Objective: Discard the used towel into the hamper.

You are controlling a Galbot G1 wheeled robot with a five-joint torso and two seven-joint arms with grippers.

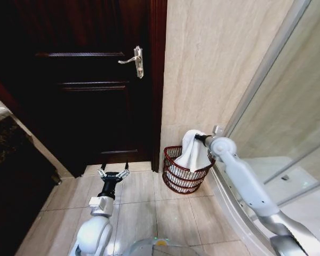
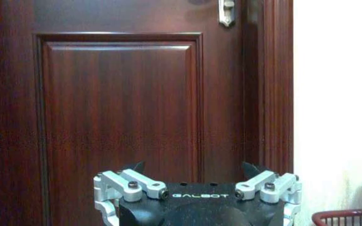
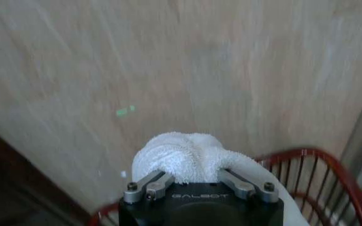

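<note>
Beige tiled wall (image 1: 213,64) backs the right gripper (image 1: 198,137), clamped on a white towel (image 1: 193,152) draping into the hamper (image 1: 182,178) directly beneath; left gripper (image 1: 113,174) hangs unclenched near the door (image 1: 85,80).

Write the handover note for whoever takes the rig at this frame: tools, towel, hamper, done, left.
Right tool: shut on the white towel, held above the hamper; the towel's lower end hangs down into the basket.
Left tool: open, holding nothing, low over the floor tiles, facing the dark wooden door.
Hamper: on the floor in the corner between the tiled wall and the glass shower screen, just right of the door.
Done: towel picked up and brought over the hamper.
Left: release the towel so it drops fully inside.
</note>
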